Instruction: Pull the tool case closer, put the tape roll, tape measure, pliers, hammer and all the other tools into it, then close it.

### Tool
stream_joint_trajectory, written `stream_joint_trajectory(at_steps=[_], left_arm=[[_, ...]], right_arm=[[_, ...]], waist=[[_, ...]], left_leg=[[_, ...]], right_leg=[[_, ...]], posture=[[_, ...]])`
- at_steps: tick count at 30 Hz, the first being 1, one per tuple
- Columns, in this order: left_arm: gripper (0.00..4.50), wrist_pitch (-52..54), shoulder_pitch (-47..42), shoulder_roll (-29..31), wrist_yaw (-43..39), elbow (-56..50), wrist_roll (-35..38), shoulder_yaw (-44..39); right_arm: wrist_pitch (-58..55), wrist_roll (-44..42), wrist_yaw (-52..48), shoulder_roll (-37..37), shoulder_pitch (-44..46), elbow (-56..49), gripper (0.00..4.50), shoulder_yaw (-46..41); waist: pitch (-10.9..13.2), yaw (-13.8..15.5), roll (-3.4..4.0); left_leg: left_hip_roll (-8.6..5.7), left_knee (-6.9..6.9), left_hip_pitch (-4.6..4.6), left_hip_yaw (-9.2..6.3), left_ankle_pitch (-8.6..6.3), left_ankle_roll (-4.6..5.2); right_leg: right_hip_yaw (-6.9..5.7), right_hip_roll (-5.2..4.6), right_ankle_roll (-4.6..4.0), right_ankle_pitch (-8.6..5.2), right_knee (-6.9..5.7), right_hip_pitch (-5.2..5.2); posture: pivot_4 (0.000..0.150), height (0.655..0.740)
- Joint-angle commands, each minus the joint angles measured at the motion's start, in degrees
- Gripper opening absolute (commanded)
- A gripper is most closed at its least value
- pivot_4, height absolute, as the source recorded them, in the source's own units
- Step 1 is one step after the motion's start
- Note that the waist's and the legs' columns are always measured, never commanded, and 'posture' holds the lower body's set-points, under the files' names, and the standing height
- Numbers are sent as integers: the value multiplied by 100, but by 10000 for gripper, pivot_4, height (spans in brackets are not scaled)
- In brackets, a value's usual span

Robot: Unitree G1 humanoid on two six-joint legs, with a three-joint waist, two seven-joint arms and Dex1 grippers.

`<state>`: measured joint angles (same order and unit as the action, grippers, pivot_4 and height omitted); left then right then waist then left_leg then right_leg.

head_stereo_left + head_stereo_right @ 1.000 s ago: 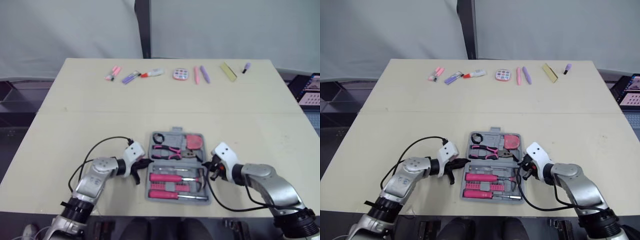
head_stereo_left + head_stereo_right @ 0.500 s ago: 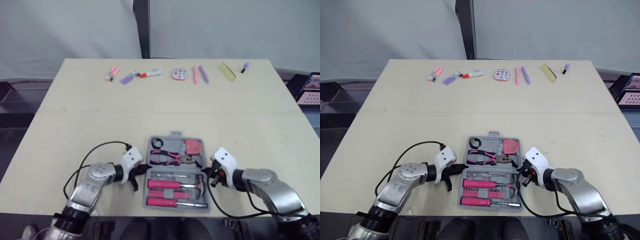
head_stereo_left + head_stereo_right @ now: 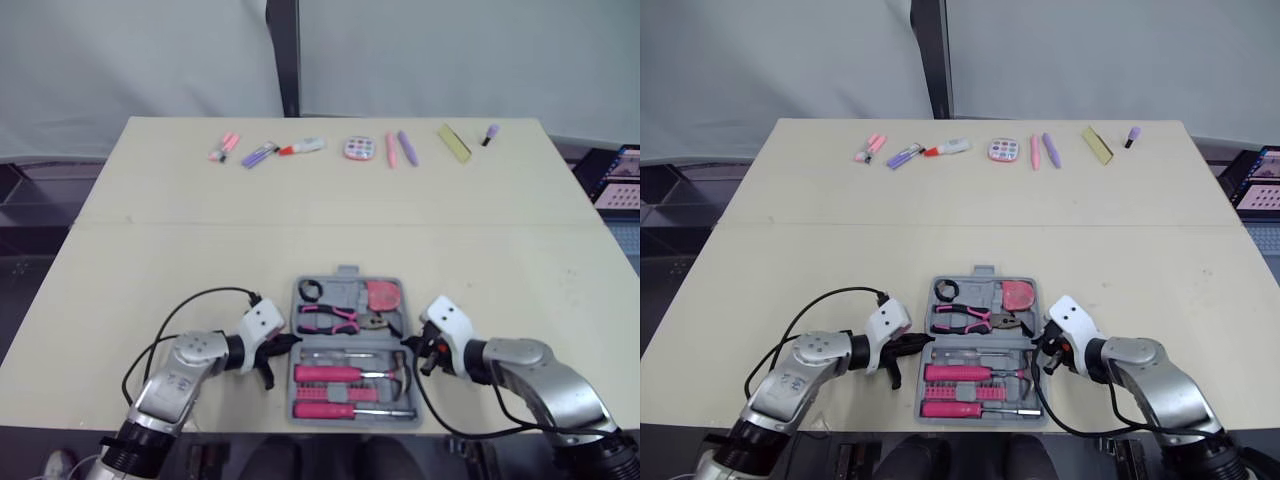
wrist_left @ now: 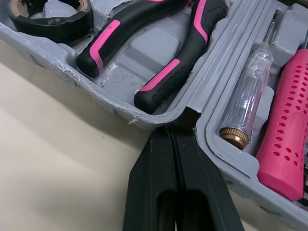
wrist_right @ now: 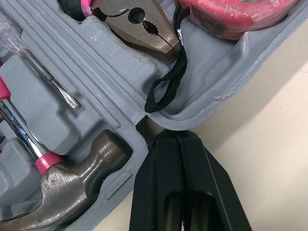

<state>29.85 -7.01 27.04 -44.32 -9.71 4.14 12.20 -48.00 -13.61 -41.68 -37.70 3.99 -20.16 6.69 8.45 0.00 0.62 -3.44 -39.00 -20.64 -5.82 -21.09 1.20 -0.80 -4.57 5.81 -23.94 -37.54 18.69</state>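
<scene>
1. The case lies open near the table's front edge, between the two grippers.
2. It is already loaded: tape roll, pliers and tape measure sit in its far half, and the hammer and pink screwdrivers in its near half.
3. The left gripper has its fingers pressed together on nothing, their tips at the hinge notch on the case's left side.
4. The right gripper is likewise closed and empty, its tips at the notch on the case's right side, beside the hammer head.
5. Pulling and packing look done, so closing the case is what remains.
6. The small pens and bits well beyond the case look like stationery, not tools.
7. Compared with a second ago, the case sits a little nearer the front edge and squarer to it, and both grippers have come back with it.
</scene>
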Motion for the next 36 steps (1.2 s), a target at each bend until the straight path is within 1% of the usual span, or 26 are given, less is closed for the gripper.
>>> stream_joint_trajectory(at_steps=[1, 27, 32, 36], left_arm=[[0, 44, 156, -47, -75, -228, 126, 226], [0, 199, 353, 28, -38, -467, 160, 210], [0, 167, 290, 70, 30, -351, 133, 45], [0, 71, 185, 280, 24, -226, 154, -294]], right_arm=[[24, -311, -207, 88, -3, -425, 583, 149], [-49, -389, -222, 63, -66, -509, 583, 163], [14, -357, -233, -14, -121, -440, 583, 72], [135, -382, -322, -288, -318, -388, 583, -245]], waist=[[0, 0, 0], [0, 2, 0], [0, 2, 0], [2, 8, 0]], left_leg=[[0, 1, 0, 0, 0, 0], [1, 2, 0, 0, 0, 0], [1, 2, 0, 0, 0, 0], [1, 2, -1, 0, 0, 0]], right_leg=[[0, 0, 0, 0, 2, 0], [1, 1, 0, 0, 11, -4], [1, 1, 0, 0, 12, -5], [1, 1, 0, 0, 13, -5]], posture=[[1500, 7134], [1500, 7134], [1500, 7134], [1500, 7134]])
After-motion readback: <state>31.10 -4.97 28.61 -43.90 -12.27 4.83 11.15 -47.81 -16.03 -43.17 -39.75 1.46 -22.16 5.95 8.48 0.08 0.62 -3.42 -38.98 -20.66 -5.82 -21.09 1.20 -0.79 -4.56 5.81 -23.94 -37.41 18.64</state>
